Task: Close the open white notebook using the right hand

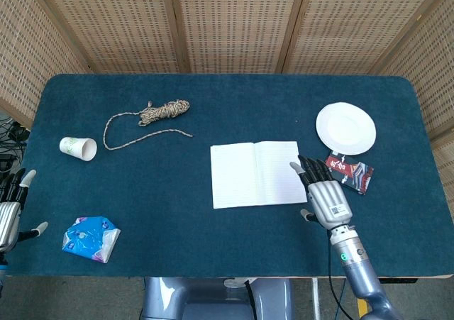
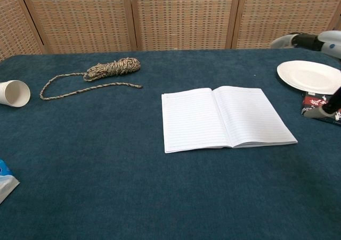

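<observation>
Blue table [image 1: 213, 263]: white notebook [image 1: 257, 174] lies open & flat near centre, lined pages up. Right hand [image 1: 324, 192] just beside notebook's right edge, fingers spread, holding nothing. Left hand [image 1: 8, 213] at table's left edge, fingers apart, empty. White plate [image 1: 345, 128] & dark packet [image 1: 352, 172] right of notebook.

Head view: high, looking steeply down. Chest view: low, nearer, forward. Shared: notebook [image 1: 258, 174] [image 2: 225, 118].

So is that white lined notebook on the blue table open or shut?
Open: the white lined notebook lies flat, both pages spread, spine crease showing.
</observation>
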Tool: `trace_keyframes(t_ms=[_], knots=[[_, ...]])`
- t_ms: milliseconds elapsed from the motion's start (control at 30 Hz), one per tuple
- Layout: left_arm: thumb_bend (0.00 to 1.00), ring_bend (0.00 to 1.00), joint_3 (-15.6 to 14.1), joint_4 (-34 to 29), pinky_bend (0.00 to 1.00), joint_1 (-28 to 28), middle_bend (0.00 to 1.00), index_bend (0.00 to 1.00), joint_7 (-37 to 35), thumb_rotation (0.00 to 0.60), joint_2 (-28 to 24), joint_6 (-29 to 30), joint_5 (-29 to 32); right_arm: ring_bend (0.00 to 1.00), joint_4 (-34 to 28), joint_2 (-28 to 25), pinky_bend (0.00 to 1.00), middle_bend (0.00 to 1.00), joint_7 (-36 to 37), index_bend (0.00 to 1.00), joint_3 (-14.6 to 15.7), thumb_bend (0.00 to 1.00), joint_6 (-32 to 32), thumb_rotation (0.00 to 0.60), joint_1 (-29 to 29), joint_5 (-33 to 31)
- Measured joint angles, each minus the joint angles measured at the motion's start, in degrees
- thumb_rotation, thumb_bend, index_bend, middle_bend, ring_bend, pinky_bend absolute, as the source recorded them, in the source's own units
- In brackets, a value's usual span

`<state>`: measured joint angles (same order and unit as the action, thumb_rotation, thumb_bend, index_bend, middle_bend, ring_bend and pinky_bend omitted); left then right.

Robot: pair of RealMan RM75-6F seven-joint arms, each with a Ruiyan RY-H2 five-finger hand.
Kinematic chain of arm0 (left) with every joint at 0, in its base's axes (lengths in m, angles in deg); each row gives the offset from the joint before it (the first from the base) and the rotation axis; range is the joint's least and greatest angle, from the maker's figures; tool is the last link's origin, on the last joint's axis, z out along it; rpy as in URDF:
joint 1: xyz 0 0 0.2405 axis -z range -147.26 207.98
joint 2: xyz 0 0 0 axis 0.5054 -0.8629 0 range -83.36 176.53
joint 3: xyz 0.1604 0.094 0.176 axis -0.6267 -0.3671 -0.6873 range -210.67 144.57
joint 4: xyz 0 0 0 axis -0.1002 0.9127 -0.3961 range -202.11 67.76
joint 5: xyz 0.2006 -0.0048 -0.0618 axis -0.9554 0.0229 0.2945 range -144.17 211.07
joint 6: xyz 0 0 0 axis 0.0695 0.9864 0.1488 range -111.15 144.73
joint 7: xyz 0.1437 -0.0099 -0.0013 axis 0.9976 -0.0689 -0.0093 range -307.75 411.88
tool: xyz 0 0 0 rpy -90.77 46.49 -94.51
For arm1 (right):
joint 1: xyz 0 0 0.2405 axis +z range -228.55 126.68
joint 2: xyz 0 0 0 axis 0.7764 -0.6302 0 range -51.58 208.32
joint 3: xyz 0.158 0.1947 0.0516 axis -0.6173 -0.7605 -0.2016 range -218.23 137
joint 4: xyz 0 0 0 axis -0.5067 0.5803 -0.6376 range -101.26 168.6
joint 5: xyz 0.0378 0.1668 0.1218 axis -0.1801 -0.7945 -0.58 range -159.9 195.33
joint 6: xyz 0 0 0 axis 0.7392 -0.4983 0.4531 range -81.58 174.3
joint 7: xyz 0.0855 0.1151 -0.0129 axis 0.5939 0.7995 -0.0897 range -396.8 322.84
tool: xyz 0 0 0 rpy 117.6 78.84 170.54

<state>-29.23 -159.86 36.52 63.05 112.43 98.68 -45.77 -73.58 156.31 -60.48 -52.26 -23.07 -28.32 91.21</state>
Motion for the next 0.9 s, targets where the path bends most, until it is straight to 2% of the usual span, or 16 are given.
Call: trace_keyframes(t_ms=[333, 533, 900], knots=[[0.13, 0.0, 0.1, 0.8, 0.0, 0.5, 0.0, 0.0, -0.9, 0.6, 0.4, -1.2, 0.8, 0.0, -2.2, 8.1, 0.0, 0.0, -9.3, 0.0, -0.7, 0.15, -0.3, 0.6, 4.0, -6.8], [0.13, 0.0, -0.1, 1.2, 0.0, 0.7, 0.0, 0.0, -1.5, 0.6, 0.5, -1.9, 0.8, 0.0, -0.3, 14.1, 0.0, 0.0, -12.7, 0.0, -1.8, 0.15, -0.9, 0.6, 6.9, -9.1], [0.13, 0.0, -0.1, 3.0, 0.0, 1.1, 0.0, 0.0, -3.3, 0.6, 0.8, -3.7, 2.0, 0.0, 2.8, 21.5, 0.0, 0.0, -18.0, 0.0, -3.8, 0.16, -2.0, 0.6, 11.5, -13.7]])
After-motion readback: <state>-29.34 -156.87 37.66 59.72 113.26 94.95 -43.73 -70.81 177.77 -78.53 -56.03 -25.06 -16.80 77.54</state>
